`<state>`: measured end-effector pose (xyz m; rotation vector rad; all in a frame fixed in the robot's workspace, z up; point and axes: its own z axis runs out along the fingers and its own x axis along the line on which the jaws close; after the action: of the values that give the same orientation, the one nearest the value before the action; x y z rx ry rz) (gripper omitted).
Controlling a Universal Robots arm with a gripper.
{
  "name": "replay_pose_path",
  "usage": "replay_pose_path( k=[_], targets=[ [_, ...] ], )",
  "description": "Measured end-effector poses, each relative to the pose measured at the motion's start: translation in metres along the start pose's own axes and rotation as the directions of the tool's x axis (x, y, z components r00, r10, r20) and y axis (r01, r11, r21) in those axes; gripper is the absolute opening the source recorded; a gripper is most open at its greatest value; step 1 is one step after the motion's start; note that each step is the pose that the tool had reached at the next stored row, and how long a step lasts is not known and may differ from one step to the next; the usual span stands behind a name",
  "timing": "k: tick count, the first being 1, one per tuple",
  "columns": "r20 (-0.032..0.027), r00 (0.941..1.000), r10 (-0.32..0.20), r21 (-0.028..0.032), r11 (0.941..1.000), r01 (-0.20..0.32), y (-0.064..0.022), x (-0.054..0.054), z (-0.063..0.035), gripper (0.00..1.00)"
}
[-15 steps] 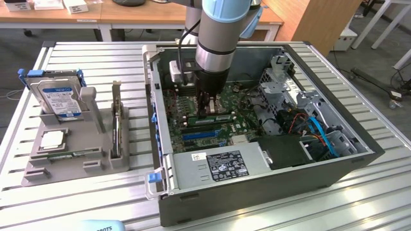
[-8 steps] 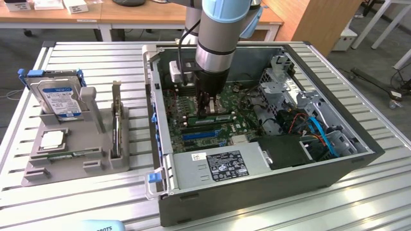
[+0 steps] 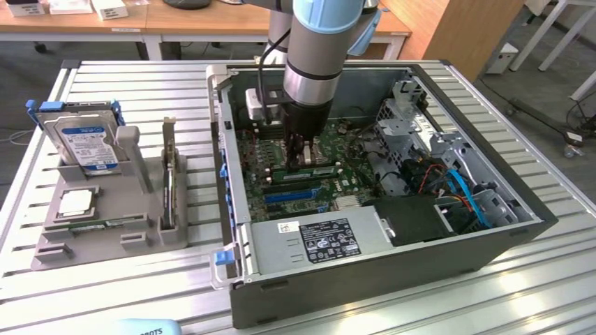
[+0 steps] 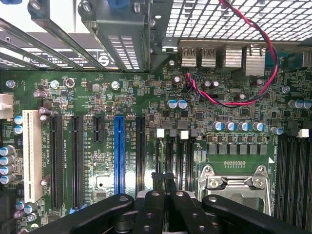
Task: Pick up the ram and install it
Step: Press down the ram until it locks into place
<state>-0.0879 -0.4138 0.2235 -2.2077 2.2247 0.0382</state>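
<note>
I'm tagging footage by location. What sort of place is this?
Probably a robotics lab or workshop set up for computer assembly: an open PC case lies on a slatted metal table, a grey parts holder stands beside it, and wooden desks stand behind.

The work surface is a metal table (image 3: 521, 293) made of pale grey ribbed slats running across it, with dark grooves between them. Beyond its far edge, the floor (image 3: 93, 52) is covered in dull grey carpet. A long wooden desk (image 3: 186, 24) stands behind, on white legs with small casters, and carries a few small white boxes (image 3: 112, 8). To the exterior view's right of that desk is a light wooden cabinet (image 3: 456, 28). Farther toward the exterior view's right stand white furniture legs (image 3: 559, 28) and some black cables (image 3: 549, 115) trailing over the carpet. The lighting is even and soft, without hard shadows.
</note>
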Motion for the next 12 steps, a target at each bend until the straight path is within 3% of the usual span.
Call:
replay_pose_path(
  k=[12],
  targets=[
    [0.0001, 1.0, 0.0, 0.0001, 1.0, 0.0, 0.0, 0.0, 0.0009, 0.1]
  ],
)
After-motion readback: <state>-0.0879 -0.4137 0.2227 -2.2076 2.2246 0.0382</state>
